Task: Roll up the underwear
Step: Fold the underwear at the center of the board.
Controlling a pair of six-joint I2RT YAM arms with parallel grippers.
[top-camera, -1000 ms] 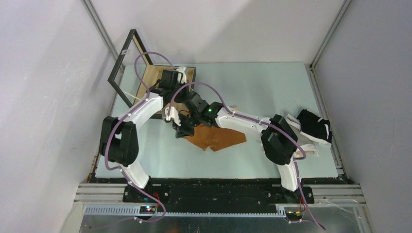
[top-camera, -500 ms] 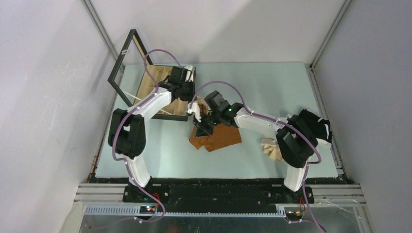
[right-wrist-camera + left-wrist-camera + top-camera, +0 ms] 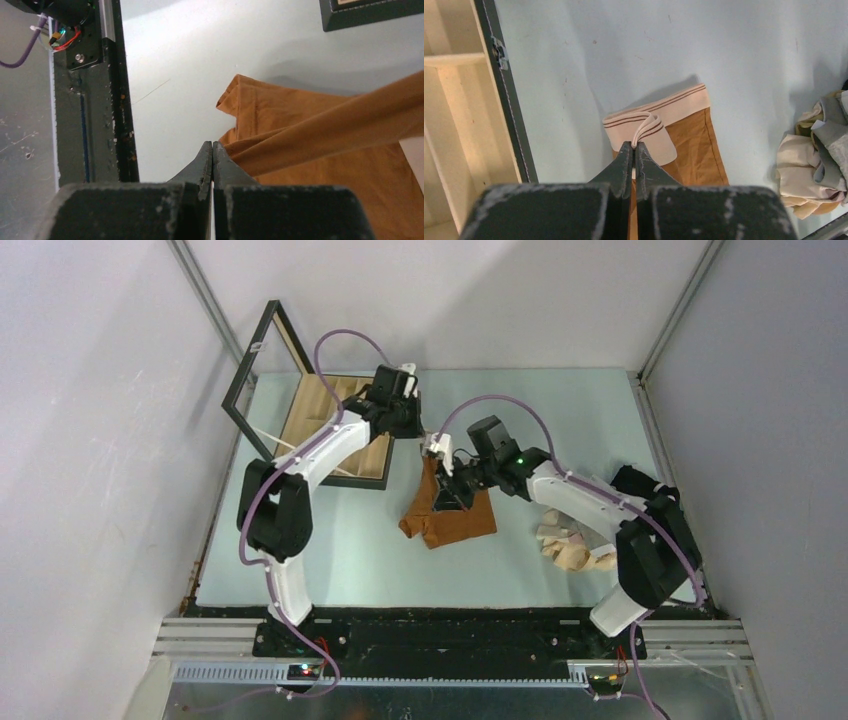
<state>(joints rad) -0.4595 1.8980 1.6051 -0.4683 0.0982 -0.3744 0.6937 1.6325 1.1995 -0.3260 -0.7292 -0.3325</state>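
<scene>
Rust-brown underwear (image 3: 465, 525) held at two points; roll not yet started.
Left gripper (image 3: 634, 145) clamps waistband (image 3: 656, 107), right gripper (image 3: 212, 145) a brown fold; next probably lay it flat, then roll.

Black-framed wooden box (image 3: 312, 410), seemingly open

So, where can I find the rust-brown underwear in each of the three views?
Top external: the rust-brown underwear is in the middle of the picture, right of the black-framed box.
Left wrist: the underwear is at lower centre, with its pale striped waistband uppermost; the box frame runs down the left.
Right wrist: the underwear fills the right half; a box corner shows at top right.
Shared landmark: the black-framed box.
</scene>
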